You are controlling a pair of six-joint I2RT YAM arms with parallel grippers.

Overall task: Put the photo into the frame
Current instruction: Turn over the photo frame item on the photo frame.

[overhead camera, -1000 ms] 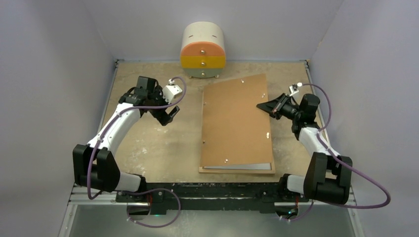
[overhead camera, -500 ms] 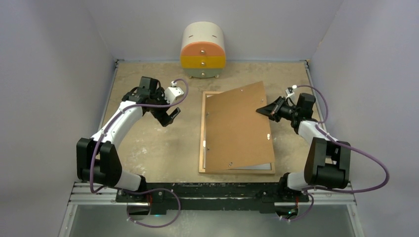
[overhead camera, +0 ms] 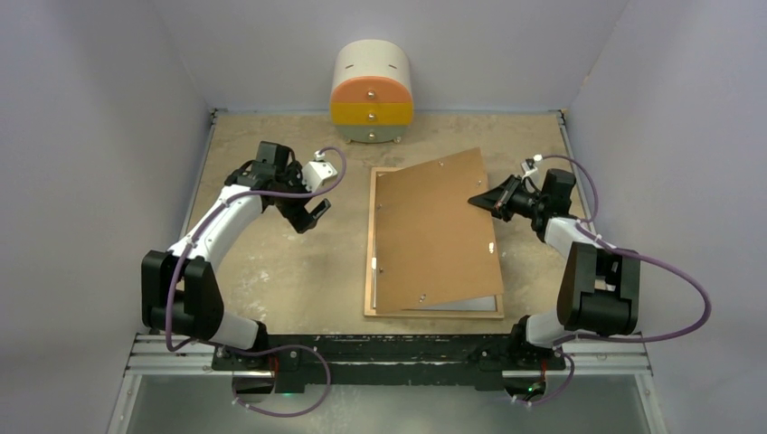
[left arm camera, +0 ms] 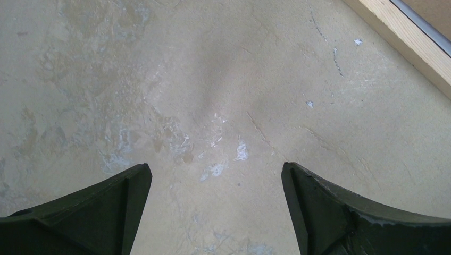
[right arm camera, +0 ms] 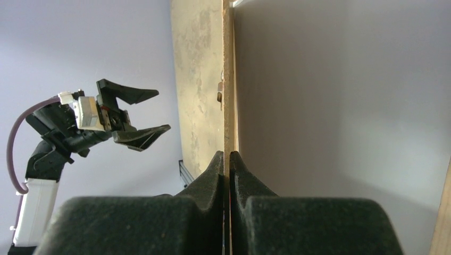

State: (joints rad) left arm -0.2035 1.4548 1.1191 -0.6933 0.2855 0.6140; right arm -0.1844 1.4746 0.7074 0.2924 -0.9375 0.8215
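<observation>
The light wooden frame [overhead camera: 372,237] lies flat in the middle of the table; its edge also crosses the left wrist view's top right corner [left arm camera: 404,45]. A plain brown backing board [overhead camera: 434,231] lies askew over it, its right edge lifted. My right gripper [overhead camera: 477,199] is shut on that edge, and the thin board [right arm camera: 228,79] runs straight out from between the closed jaws [right arm camera: 226,155]. My left gripper [overhead camera: 309,213] hangs open over bare table left of the frame, with nothing between its fingers [left arm camera: 216,170]. The photo is hidden.
A round cream, orange and yellow drawer cabinet [overhead camera: 372,95] stands at the back centre against the wall. A grey strip [overhead camera: 461,306] shows under the board's near edge. Walls close in the table on the left, right and back.
The board has turned and its right edge has come down with my right gripper, uncovering the frame's left and far borders. The left gripper has barely moved.
</observation>
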